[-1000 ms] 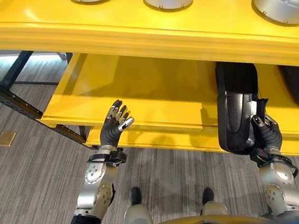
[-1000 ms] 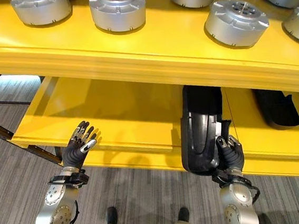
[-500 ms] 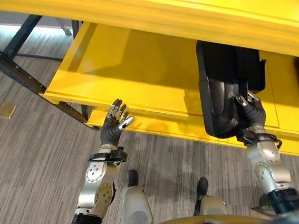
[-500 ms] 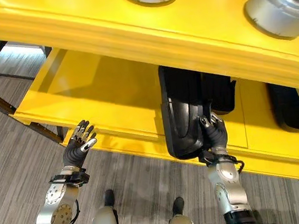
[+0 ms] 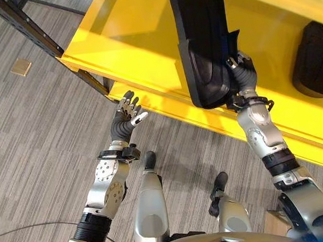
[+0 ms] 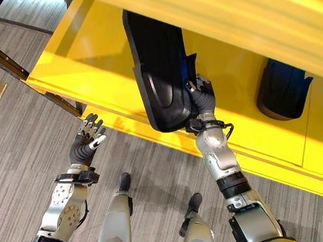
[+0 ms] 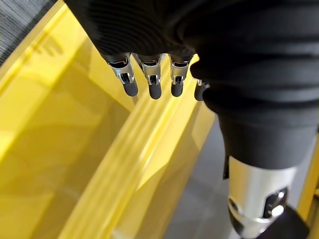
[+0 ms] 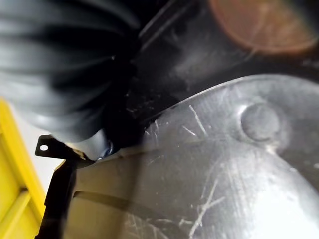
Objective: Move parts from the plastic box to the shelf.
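A long black moulded part (image 5: 200, 43) lies lengthways on the lower yellow shelf (image 5: 130, 38), its near end at the shelf's front edge. My right hand (image 5: 242, 76) is shut on the part's near right corner, fingers curled against its side. The same part's scratched dark surface (image 8: 199, 164) lies right against that hand in the right wrist view. My left hand (image 5: 124, 121) is open, fingers straight and spread, hovering just before the shelf's front lip with nothing in it. Its fingers (image 7: 152, 84) point at the yellow lip.
A second black part (image 5: 316, 60) lies on the same shelf further right. A dark metal rack post (image 5: 26, 25) runs down at the left. A small tan square (image 5: 21, 67) lies on the grey carpet floor.
The camera has tipped downward, so the silver parts on the upper shelf have left the picture. My right arm has stretched forward and the black part has slid further onto the lower shelf. The left hand has stayed open.
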`<state>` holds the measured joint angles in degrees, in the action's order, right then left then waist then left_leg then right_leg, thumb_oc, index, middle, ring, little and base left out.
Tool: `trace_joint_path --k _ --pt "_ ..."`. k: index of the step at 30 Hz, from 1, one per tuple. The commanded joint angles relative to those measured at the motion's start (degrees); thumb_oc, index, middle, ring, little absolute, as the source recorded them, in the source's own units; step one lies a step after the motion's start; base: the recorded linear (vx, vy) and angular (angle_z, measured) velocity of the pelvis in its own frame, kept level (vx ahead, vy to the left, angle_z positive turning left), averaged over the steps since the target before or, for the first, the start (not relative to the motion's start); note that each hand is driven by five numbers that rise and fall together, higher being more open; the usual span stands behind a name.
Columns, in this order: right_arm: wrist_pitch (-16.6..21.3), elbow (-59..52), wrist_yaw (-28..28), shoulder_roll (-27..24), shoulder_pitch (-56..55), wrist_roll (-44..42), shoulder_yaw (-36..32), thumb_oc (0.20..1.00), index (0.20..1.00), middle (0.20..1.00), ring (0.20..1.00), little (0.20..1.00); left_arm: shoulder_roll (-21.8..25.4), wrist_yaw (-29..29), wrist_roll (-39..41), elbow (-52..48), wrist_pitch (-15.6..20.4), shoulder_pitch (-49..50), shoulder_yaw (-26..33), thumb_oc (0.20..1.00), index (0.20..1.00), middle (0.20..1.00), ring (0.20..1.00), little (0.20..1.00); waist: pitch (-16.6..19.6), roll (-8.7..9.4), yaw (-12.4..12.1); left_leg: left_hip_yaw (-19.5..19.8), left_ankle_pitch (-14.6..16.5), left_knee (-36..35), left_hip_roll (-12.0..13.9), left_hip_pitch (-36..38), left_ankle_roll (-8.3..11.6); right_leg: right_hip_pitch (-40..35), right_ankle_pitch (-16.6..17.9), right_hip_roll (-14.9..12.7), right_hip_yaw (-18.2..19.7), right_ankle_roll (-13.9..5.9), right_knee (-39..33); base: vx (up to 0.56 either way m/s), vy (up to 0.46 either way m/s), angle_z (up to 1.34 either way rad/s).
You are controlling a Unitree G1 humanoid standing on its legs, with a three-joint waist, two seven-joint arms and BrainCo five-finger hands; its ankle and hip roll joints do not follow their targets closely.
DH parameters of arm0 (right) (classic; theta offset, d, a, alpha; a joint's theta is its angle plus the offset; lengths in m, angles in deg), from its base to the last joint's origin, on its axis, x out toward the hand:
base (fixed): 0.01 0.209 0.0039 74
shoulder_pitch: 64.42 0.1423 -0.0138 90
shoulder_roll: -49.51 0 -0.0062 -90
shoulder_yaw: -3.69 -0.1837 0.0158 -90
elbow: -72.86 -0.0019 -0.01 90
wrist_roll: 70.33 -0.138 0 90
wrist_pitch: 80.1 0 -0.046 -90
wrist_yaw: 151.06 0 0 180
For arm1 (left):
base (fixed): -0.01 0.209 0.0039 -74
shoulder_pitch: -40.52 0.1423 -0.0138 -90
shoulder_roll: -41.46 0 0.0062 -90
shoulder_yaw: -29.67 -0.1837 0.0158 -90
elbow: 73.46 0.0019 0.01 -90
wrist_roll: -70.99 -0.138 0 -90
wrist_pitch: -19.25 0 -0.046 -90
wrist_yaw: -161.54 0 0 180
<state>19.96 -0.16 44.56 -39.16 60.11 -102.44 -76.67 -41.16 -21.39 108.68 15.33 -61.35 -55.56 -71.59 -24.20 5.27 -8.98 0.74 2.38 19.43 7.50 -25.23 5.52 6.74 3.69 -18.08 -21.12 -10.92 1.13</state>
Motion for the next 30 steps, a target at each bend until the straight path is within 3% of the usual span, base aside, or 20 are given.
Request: trace_joint_path --k 1,14,24,30 --pt "4.6 -3.0 2.3 -1.9 5.3 -2.4 -1.2 0.200 0.200 0.200 0.200 0.200 1.6 -1.3 1.2 -5.1 3.8 -0.3 -0.4 1.000 1.000 1.000 1.000 1.000 1.4 -0.35 -0.6 -0.6 2.7 2.9 2.5 -1.9 -0.19 -0.7 3.5 -3.7 -1.0 -1.08 3.5 -0.14 0.046 -0.03" --pt "4.3 14.5 7.0 -3.5 22.5 -5.7 -0.6 0.200 0.200 0.200 0.200 0.200 2.5 -3.9 2.0 -5.7 4.9 -3.3 -3.4 1.000 1.000 1.000 1.000 1.000 -3.0 -3.56 -0.4 0.3 5.1 10.2 2.3 -8.2 -0.69 7.2 -0.7 -4.7 2.0 0.57 12.4 -0.05 0.039 -0.02" --pt "3.8 28.7 6.9 -4.7 29.6 -10.3 -0.1 0.200 0.200 0.200 0.200 0.200 3.5 -4.1 3.2 -5.9 5.9 -3.1 -4.2 1.000 1.000 1.000 1.000 1.000 -4.0 -4.27 0.3 -0.2 5.2 10.6 2.4 -8.8 -0.84 9.1 -0.6 -4.4 3.0 0.74 13.0 -0.02 0.012 -0.01" --pt "3.9 31.8 6.8 -6.2 30.2 -11.7 -0.4 0.200 0.200 0.200 0.200 0.200 3.8 -3.8 3.9 -5.8 6.1 -3.0 -4.4 1.000 1.000 1.000 1.000 1.000 -4.0 -4.22 1.1 -0.3 5.0 10.1 2.3 -8.8 -0.91 9.4 -0.1 -4.3 3.3 0.72 12.4 0.00 0.000 0.00"
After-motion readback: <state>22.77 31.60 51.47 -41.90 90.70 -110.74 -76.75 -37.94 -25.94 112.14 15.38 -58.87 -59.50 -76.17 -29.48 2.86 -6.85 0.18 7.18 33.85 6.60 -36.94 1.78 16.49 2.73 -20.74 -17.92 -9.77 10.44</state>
